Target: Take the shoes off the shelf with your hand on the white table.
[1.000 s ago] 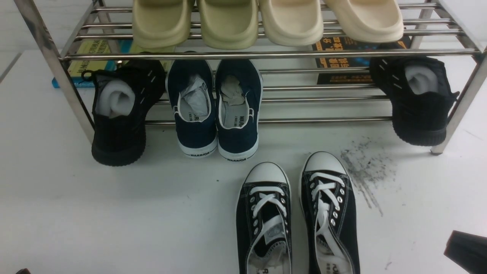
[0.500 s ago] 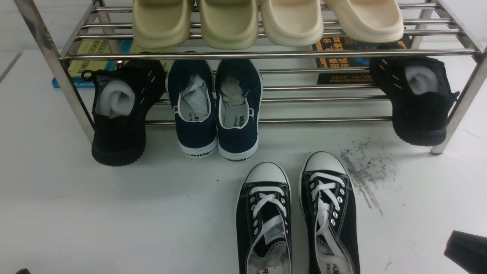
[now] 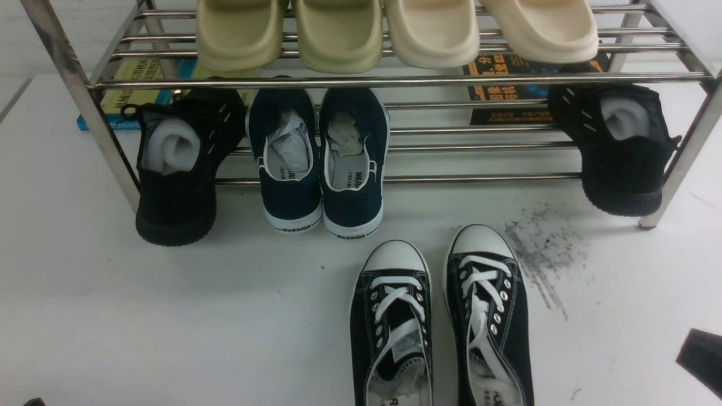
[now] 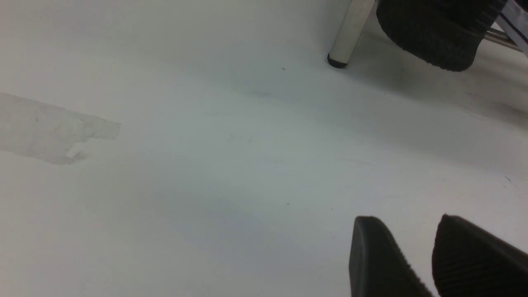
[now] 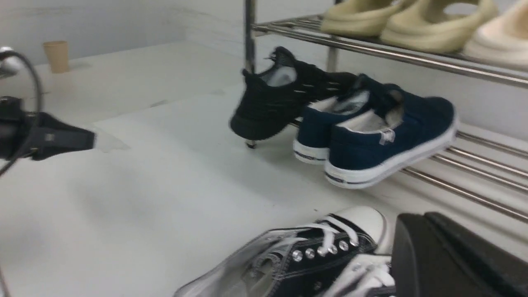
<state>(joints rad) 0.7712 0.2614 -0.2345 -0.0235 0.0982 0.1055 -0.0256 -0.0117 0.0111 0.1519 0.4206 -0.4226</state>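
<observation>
Shoes (image 3: 440, 321) lie side by side on the white table (image 3: 169, 316), in front of the shelf (image 3: 395, 82), toes toward it. Right gripper (image 3: 702, 361), closed and empty, sits well apart to their right.

Front cam looks down & fwd at shelf (image 3: 395, 80) from near side; left wrist cam sits low over table (image 4: 206, 165); right wrist cam faces left, sharing black sneakers (image 5: 313, 255) w/ front.
</observation>
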